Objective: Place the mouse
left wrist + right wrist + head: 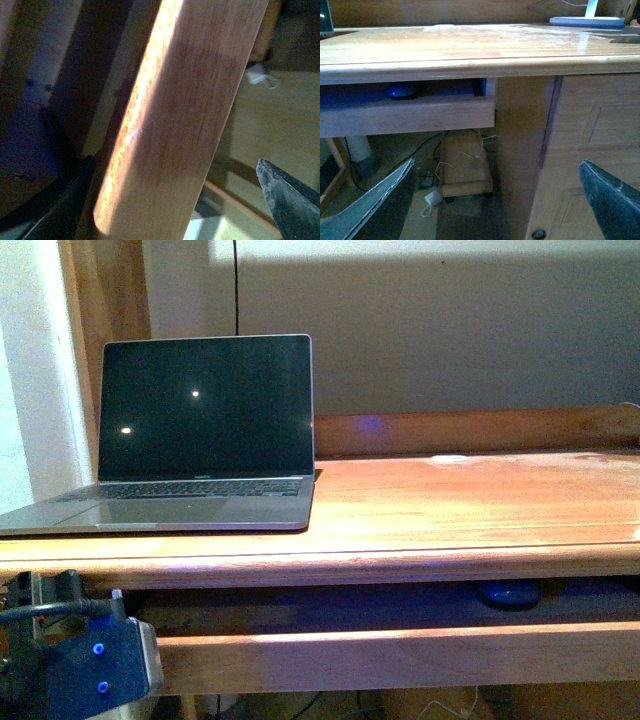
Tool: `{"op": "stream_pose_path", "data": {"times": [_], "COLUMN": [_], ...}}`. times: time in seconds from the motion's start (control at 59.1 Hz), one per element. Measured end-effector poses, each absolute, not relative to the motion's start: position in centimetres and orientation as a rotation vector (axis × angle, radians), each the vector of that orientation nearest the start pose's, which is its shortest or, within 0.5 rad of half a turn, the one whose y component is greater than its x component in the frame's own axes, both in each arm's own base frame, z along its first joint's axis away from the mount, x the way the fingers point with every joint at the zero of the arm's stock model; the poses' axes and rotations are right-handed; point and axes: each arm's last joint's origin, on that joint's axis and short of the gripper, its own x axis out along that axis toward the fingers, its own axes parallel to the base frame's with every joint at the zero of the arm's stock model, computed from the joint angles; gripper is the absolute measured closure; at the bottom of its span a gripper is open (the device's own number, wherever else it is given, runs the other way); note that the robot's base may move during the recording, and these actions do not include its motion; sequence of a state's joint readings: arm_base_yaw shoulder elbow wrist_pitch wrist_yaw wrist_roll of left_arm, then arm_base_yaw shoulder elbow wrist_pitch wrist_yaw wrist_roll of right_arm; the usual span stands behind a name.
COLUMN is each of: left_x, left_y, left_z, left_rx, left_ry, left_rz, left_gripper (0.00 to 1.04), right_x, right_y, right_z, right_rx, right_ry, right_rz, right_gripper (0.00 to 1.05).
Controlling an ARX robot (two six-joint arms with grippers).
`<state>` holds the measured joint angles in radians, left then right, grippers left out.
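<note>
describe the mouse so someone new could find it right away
Start at the wooden desk with the open laptop on its left. Just under the desktop a shallow pull-out tray is pushed in; toward its right end, in shadow, lies the mouse. It is a small dark domed oval, unlike the flat white disc on the desktop above.

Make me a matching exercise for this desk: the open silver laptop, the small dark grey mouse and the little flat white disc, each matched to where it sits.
Things:
1. open silver laptop with dark screen
2. small dark grey domed mouse
3. small flat white disc

Places:
A. on the wooden desktop, far side, near its raised back board
B. in the pull-out wooden tray under the desktop
C. on the desktop's left part

Pairs: 1-C, 2-B, 3-A
</note>
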<state>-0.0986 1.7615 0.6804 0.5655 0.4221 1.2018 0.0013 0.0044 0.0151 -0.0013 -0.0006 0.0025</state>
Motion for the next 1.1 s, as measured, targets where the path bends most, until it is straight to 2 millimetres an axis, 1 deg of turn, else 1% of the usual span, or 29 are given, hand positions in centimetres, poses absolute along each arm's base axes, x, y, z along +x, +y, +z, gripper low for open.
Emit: {"op": "stream_pose_path", "data": {"times": [0.135, 0.152, 0.186, 0.237, 0.288, 0.322, 0.373, 0.44, 0.457, 0.474, 0.508, 0.525, 0.593, 0.61, 0.677, 0.711, 0.728, 0.762, 0.796, 0.813, 0.88, 0.965, 1.033, 1.101], "left_x": [28.9, 28.3, 27.6, 25.9, 24.6, 24.1, 22.8, 21.8, 21.4, 21.3, 21.0, 21.0, 20.9, 21.0, 21.1, 21.0, 21.0, 20.8, 20.5, 20.3, 19.5, 17.7, 16.4, 14.7], "left_y": [-5.0, -5.2, -5.3, -5.8, -6.1, -6.3, -6.7, -6.8, -6.9, -6.9, -6.9, -6.9, -6.7, -6.6, -6.1, -5.7, -5.6, -5.3, -5.1, -4.9, -4.7, -4.2, -3.9, -3.6], "left_z": [13.9, 14.1, 14.1, 14.3, 14.4, 14.5, 14.7, 15.2, 15.4, 15.5, 15.9, 16.0, 17.4, 18.0, 19.3, 20.0, 20.2, 20.7, 21.0, 21.3, 22.0, 22.8, 22.9, 22.4], "left_rx": [0.929, 0.906, 0.877, 0.778, 0.709, 0.676, 0.574, 0.479, 0.436, 0.43, 0.345, 0.338, 0.196, 0.138, 0.029, -0.054, -0.065, -0.144, -0.174, -0.21, -0.269, -0.309, -0.325, -0.337], "left_ry": [0.223, 0.228, 0.232, 0.227, 0.223, 0.222, 0.232, 0.236, 0.243, 0.239, 0.256, 0.249, 0.256, 0.267, 0.264, 0.27, 0.267, 0.28, 0.282, 0.283, 0.276, 0.241, 0.219, 0.211], "left_rz": [-0.897, -0.928, -0.961, -1.039, -1.08, -1.095, -1.114, -1.099, -1.077, -1.065, -1.021, -1.009, -0.904, -0.835, -0.712, -0.639, -0.616, -0.554, -0.526, -0.48, -0.405, -0.293, -0.223, -0.155], "left_gripper": [0.08, 0.08, 0.08, 0.08, 0.08, 0.08, 0.08, 0.08, 0.08, 0.08, 0.08, 0.08, 0.08, 0.08, 0.08, 0.08, 0.08, 0.08, 0.08, 0.08, 0.08, 0.08, 0.08, 0.08], "right_x": [9.7, 9.7, 9.7, 9.7, 9.7, 9.7, 9.7, 9.7, 9.7, 9.7, 9.7, 9.7, 9.7, 9.7, 9.7, 9.7, 9.7, 9.7, 9.7, 9.7, 9.7, 9.7, 9.7, 9.7], "right_y": [0.0, 0.0, 0.0, 0.0, 0.0, 0.0, 0.0, 0.0, 0.0, 0.0, 0.0, 0.0, 0.0, 0.0, 0.0, 0.0, 0.0, 0.0, 0.0, 0.0, 0.0, 0.0, 0.0, 0.0], "right_z": [16.8, 16.8, 16.8, 16.8, 16.8, 16.8, 16.8, 16.8, 16.8, 16.8, 16.8, 16.8, 16.8, 16.8, 16.8, 16.8, 16.8, 16.8, 16.8, 16.8, 16.8, 16.8, 16.8, 16.8], "right_rx": [0.002, 0.002, 0.002, 0.002, 0.002, 0.002, 0.002, 0.002, 0.002, 0.002, 0.002, 0.002, 0.002, 0.002, 0.002, 0.002, 0.002, 0.002, 0.002, 0.002, 0.002, 0.002, 0.002, 0.002], "right_ry": [-0.009, -0.009, -0.009, -0.009, -0.009, -0.009, -0.009, -0.009, -0.009, -0.009, -0.009, -0.009, -0.009, -0.009, -0.009, -0.009, -0.009, -0.009, -0.009, -0.009, -0.009, -0.009, -0.009, -0.009], "right_rz": [0.002, 0.002, 0.002, 0.002, 0.002, 0.002, 0.002, 0.002, 0.002, 0.002, 0.002, 0.002, 0.002, 0.002, 0.002, 0.002, 0.002, 0.002, 0.002, 0.002, 0.002, 0.002, 0.002, 0.002], "right_gripper": [0.07, 0.07, 0.07, 0.07, 0.07, 0.07, 0.07, 0.07, 0.07, 0.07, 0.07, 0.07, 0.07, 0.07, 0.07, 0.07, 0.07, 0.07, 0.07, 0.07, 0.07, 0.07, 0.07, 0.07]}}
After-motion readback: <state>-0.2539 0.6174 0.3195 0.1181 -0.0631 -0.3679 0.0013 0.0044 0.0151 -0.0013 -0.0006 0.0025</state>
